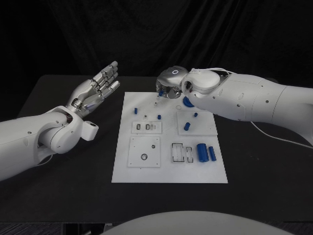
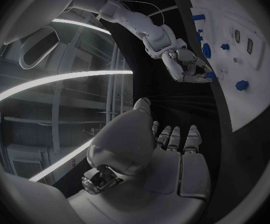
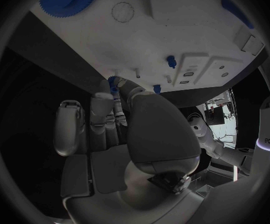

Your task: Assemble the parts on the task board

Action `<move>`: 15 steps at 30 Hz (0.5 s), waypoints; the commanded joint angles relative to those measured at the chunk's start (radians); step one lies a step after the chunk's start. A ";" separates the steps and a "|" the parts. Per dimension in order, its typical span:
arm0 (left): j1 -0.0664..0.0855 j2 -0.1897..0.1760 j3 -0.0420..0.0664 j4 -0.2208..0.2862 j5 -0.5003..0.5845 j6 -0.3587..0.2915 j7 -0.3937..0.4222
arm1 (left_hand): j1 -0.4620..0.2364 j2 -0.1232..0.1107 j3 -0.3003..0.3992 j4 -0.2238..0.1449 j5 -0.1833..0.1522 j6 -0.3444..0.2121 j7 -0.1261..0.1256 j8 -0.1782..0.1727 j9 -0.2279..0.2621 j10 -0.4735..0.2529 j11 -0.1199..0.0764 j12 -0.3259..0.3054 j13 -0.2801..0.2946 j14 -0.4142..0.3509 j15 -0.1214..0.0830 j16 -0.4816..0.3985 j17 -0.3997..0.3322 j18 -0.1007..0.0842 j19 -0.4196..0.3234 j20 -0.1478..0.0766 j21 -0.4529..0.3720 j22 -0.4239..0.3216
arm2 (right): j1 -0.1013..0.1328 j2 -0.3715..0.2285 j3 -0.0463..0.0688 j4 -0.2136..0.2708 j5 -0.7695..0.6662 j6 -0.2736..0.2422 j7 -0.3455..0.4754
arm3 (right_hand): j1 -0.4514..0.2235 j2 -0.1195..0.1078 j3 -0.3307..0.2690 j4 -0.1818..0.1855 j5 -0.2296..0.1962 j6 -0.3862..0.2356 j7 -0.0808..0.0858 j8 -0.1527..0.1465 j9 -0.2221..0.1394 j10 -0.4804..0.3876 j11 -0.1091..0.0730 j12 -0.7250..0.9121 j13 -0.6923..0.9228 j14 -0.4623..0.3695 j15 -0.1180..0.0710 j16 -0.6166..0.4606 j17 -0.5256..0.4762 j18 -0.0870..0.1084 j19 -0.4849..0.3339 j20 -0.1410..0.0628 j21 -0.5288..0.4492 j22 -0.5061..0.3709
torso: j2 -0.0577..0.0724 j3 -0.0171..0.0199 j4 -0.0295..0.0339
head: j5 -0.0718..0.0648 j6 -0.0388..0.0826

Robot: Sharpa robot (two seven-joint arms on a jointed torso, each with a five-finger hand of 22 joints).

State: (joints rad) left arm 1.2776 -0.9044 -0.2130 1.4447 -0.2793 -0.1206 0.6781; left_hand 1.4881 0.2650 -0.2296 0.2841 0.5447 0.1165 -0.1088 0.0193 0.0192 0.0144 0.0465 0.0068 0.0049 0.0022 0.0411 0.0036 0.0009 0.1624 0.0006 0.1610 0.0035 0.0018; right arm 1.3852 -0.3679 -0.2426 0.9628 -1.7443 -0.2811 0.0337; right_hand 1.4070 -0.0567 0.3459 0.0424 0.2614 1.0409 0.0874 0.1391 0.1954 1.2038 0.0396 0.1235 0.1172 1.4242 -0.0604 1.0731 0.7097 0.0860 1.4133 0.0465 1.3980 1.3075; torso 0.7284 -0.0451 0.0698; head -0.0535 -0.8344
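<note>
the white rectangular task board [image 1: 169,161] lies flat in the middle of the black table [image 1: 72,196], its long side running from near to far. small blue plastic parts stand or lie on it: two blue cylinders [image 1: 206,152] side by side near its right edge, a short blue peg [image 1: 136,111] towards its far left, and another blue piece [image 1: 188,127] on a raised white block right of centre. the right hand [image 1: 172,88] hangs over the board's far edge with its fingers curled down around a small blue toothed gear [image 3: 112,82], which it pinches at the fingertips just above the board. the left hand [image 1: 97,88] is raised left of the board, well apart from it, palm open, fingers straight and apart, holding nothing.
</note>
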 commanded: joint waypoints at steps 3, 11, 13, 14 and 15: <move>0.003 0.002 0.001 0.000 0.004 0.013 0.096 | 0.009 0.003 0.007 0.000 0.006 0.009 0.001 0.002 0.002 0.001 0.007 -0.003 -0.001 -0.002 0.002 -0.004 -0.001 0.018 0.001 0.006 -0.002 -0.001 | -0.009 0.012 0.001 -0.027 -0.009 -0.008 -0.003 | -0.006 0.006 0.000 0.003 -0.006 0.001 0.002 0.004 0.108 -0.007 0.000 -0.005 -0.001 -0.008 0.001 -0.003 -0.004 -0.021 -0.001 0.005 -0.001 0.027 | -0.001 -0.0011 -0.0020 | 0.002 -0.001; 0.003 0.004 0.001 -0.002 0.004 0.015 0.096 | 0.010 0.003 0.008 0.000 0.006 0.011 0.004 0.002 0.002 0.000 0.008 -0.003 -0.001 -0.002 0.003 -0.004 -0.001 0.018 0.001 0.006 -0.002 0.000 | -0.017 0.026 0.001 -0.045 -0.009 -0.016 0.002 | -0.006 0.007 0.000 0.003 -0.006 0.000 0.002 0.004 0.108 -0.007 -0.001 -0.006 -0.001 -0.008 0.001 -0.001 -0.001 -0.021 -0.001 0.005 -0.001 0.027 | -0.001 -0.0008 -0.0004 | -0.001 0.000; 0.003 0.004 0.001 -0.002 0.004 0.015 0.096 | 0.010 0.003 0.008 0.000 0.006 0.013 0.005 0.003 0.002 0.000 0.008 -0.003 -0.001 -0.002 0.003 -0.004 -0.001 0.018 0.001 0.006 -0.002 0.000 | -0.019 0.030 0.001 -0.049 -0.009 -0.017 0.003 | -0.006 0.007 0.000 0.003 -0.006 0.000 0.002 0.004 0.108 -0.007 -0.001 -0.006 -0.001 -0.008 0.001 -0.001 -0.001 -0.021 -0.001 0.005 -0.001 0.027 | 0.000 -0.0006 -0.0004 | 0.000 -0.001; 0.003 0.004 0.001 -0.002 0.004 0.015 0.095 | 0.010 0.003 0.008 0.000 0.006 0.013 0.005 0.003 0.002 0.000 0.008 -0.003 -0.001 -0.002 0.003 -0.004 -0.001 0.018 0.001 0.006 -0.002 0.000 | -0.020 0.032 0.001 -0.052 -0.009 -0.018 0.003 | -0.005 0.007 0.000 0.003 -0.005 -0.001 0.001 0.003 0.109 -0.007 -0.001 -0.006 -0.001 -0.008 0.001 -0.002 -0.002 -0.020 -0.002 0.005 -0.001 0.026 | 0.000 -0.0005 -0.0008 | 0.000 -0.002; 0.003 0.005 0.001 -0.002 0.004 0.015 0.095 | 0.010 0.003 0.008 0.000 0.006 0.013 0.005 0.003 0.002 0.000 0.008 -0.003 -0.001 -0.002 0.003 -0.004 -0.001 0.018 0.001 0.006 -0.002 0.000 | -0.021 0.034 0.001 -0.054 -0.009 -0.019 0.004 | -0.005 0.007 0.000 0.003 -0.005 -0.001 0.001 0.003 0.109 -0.007 -0.001 -0.006 -0.001 -0.008 0.001 -0.002 -0.002 -0.020 -0.002 0.005 -0.001 0.026 | 0.000 -0.0004 -0.0012 | 0.000 -0.002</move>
State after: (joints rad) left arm 1.2776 -0.9017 -0.2131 1.4415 -0.2791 -0.1163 0.6781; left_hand 1.4881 0.2650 -0.2297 0.2841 0.5447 0.1235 -0.1017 0.0193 0.0200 0.0144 0.0465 0.0067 0.0049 0.0022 0.0410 0.0036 0.0012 0.1624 0.0007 0.1610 0.0035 0.0018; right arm 1.3674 -0.3349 -0.2419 0.9120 -1.7458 -0.2846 0.0371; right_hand 1.4070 -0.0572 0.3458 0.0423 0.2578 1.0390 0.0891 0.1403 0.1958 1.2020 0.0378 0.1227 0.1173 1.4242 -0.0604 1.0731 0.7072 0.0859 1.4133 0.0465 1.3980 1.3074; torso 0.7277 -0.0457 0.0689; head -0.0540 -0.8348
